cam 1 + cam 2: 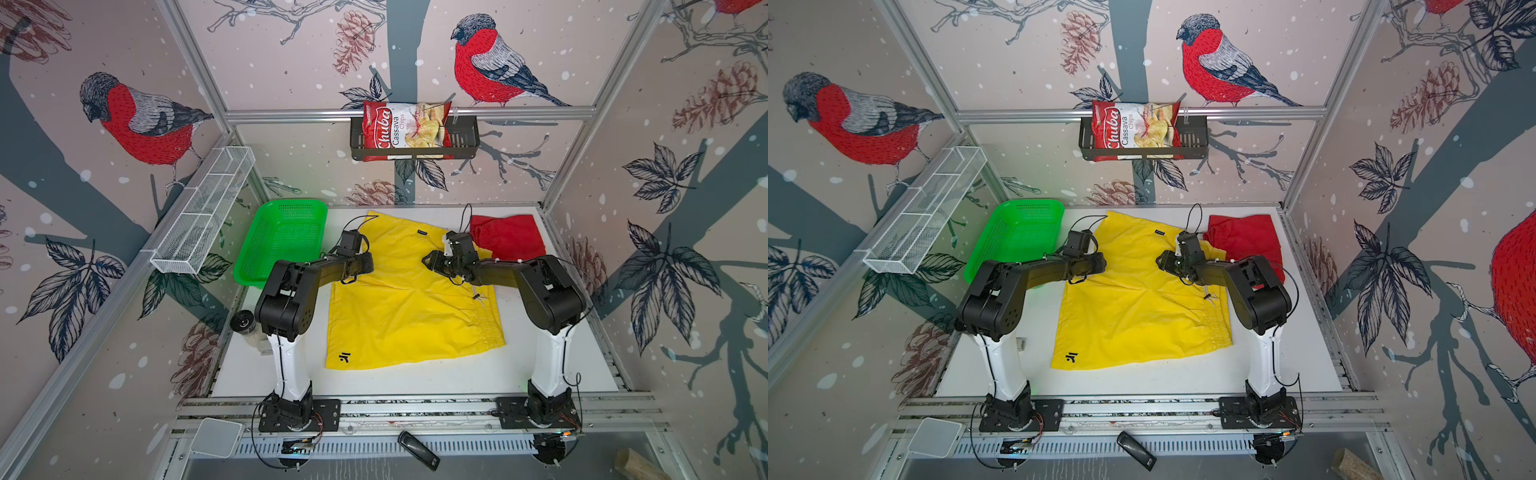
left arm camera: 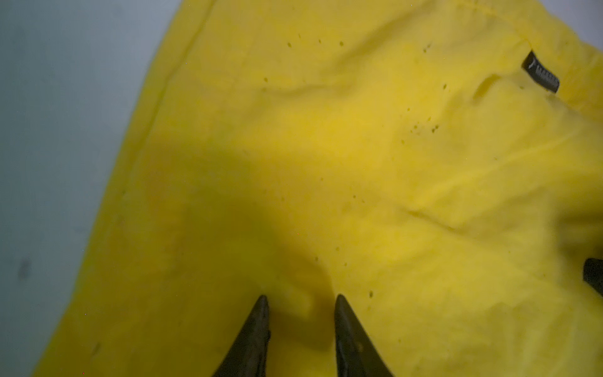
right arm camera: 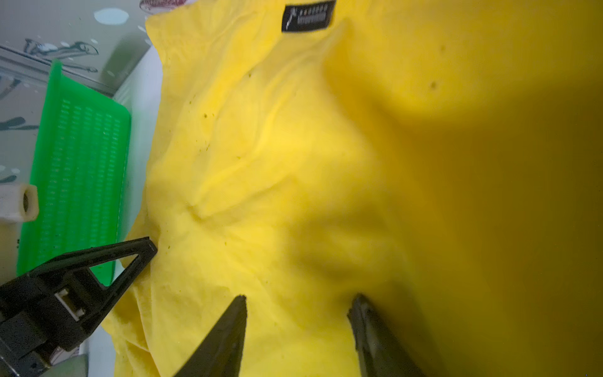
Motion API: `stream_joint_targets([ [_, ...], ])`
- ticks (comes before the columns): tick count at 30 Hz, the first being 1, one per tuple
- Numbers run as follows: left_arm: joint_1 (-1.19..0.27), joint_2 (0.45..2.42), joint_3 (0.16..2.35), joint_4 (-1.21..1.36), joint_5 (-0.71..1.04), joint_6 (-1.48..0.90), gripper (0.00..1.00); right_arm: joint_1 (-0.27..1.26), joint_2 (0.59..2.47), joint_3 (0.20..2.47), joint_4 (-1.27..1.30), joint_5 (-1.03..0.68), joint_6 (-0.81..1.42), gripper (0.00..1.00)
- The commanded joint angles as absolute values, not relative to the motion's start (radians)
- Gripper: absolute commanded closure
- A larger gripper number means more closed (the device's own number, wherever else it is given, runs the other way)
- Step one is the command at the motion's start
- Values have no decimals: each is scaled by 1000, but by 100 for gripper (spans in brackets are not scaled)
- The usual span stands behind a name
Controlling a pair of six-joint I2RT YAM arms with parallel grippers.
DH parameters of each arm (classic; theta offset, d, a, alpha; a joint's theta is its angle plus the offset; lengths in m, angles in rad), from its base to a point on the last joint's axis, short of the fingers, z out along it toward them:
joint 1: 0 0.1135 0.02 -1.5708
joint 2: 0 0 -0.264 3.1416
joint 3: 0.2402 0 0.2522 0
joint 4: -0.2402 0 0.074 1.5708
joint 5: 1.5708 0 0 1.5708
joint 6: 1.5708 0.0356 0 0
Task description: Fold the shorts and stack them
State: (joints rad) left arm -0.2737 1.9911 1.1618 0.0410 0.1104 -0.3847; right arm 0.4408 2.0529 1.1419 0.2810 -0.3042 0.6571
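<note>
Yellow shorts point(image 1: 407, 316) lie spread, wrinkled, on the desk point(image 1: 415, 378); red shorts point(image 1: 511, 237) bunched far right. Right tool point(image 3: 298, 298) gapes over yellow cloth; left tool point(image 2: 298, 297) gapes too. Basket point(image 1: 251, 249) flanks left.

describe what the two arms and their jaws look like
Both arms match: the left arm and right arm each have a white lower post, bulky black joints and links above it, and a black base plate. Thin black cables run along the posts and loop at the wrists. The jaws are black, tapering to sharp points, with a triangular cut-out.
</note>
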Motion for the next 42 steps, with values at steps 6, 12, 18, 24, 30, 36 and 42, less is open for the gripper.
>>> stream_joint_targets([
  [6, -236, 2111, 1317, -13, 124, -366, 65, 386, 2123, 1297, 168, -306, 642, 46],
  [12, -238, 2018, 1419, -49, 165, -362, 62, 386, 1940, 1307, 103, -301, 607, 46],
  [18, -262, 1794, 1314, -46, 188, -351, 59, 344, 1624, 1092, 53, -312, 591, 46],
  [24, -302, 1586, 1041, 15, 227, -386, 56, 174, 1272, 712, 16, -429, 690, 43],
  [30, -327, 1465, 800, 93, 219, -451, 56, 49, 999, 461, -196, -459, 711, 41],
  [36, -327, 1456, 738, 106, 230, -463, 56, 14, 868, 257, -154, -579, 814, 40],
  [42, -327, 1443, 736, 118, 228, -466, 56, 15, 832, 202, -214, -600, 855, 39],
])
